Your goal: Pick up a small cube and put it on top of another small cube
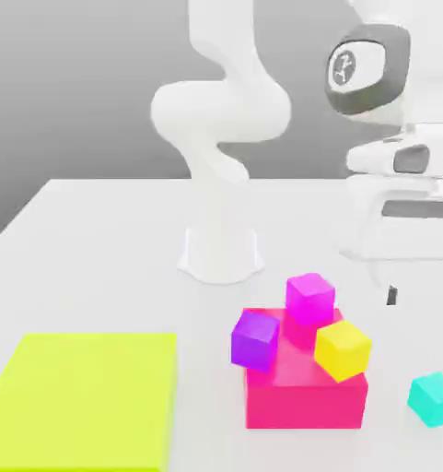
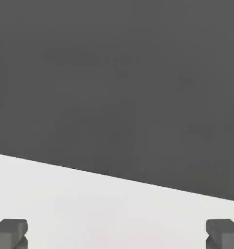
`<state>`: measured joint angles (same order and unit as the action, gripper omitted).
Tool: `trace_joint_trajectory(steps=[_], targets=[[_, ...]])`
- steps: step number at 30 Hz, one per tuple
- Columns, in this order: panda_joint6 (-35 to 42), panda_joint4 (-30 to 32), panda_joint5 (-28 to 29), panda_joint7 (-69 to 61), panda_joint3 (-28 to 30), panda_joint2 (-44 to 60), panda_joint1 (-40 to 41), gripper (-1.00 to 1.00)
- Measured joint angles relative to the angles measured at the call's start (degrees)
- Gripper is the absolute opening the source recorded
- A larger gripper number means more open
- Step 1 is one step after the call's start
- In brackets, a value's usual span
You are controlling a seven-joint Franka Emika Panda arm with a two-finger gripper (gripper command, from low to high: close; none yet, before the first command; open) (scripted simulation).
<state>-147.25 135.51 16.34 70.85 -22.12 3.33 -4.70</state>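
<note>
Cyan cube on white table, gripper open off to the side of it.

All surfaces are rendered smooth and matte: a flat yellow-green slab (image 1: pixel 87 401), a pinkish-red block (image 1: pixel 305 404) and, on the block, purple (image 1: pixel 254 341), magenta (image 1: pixel 310 299) and yellow (image 1: pixel 342 350) cubes; the small cyan cube (image 1: pixel 434 399), plain, crisp-edged and set askew, is seen on the white table (image 1: pixel 105 249), apart from the block, toward the exterior view's right; the jaws of the gripper (image 2: pixel 117 234) are spread wide, with nothing held between them.
</note>
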Motion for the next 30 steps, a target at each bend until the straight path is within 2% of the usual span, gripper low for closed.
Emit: trace_joint_trajectory(steps=[7,12,13,20,24,26,30], targets=[[-5.2,1.3,1.2,4.8,-2.1,13.6,-5.2,0.00],[-12.1,-0.7,7.5,10.1,3.9,24.0,-11.0,0.00],[-12.9,-1.0,8.3,10.7,4.8,25.1,-11.7,-1.00],[-12.9,-0.9,8.1,10.6,4.6,24.8,-11.6,-1.00],[-7.6,1.0,2.1,6.1,-0.4,17.5,-7.9,-1.00],[-5.9,0.0,-0.9,4.1,-1.9,15.2,-6.1,-1.00],[-2.3,2.3,-4.1,-0.3,-1.1,8.3,-2.2,-1.00]])
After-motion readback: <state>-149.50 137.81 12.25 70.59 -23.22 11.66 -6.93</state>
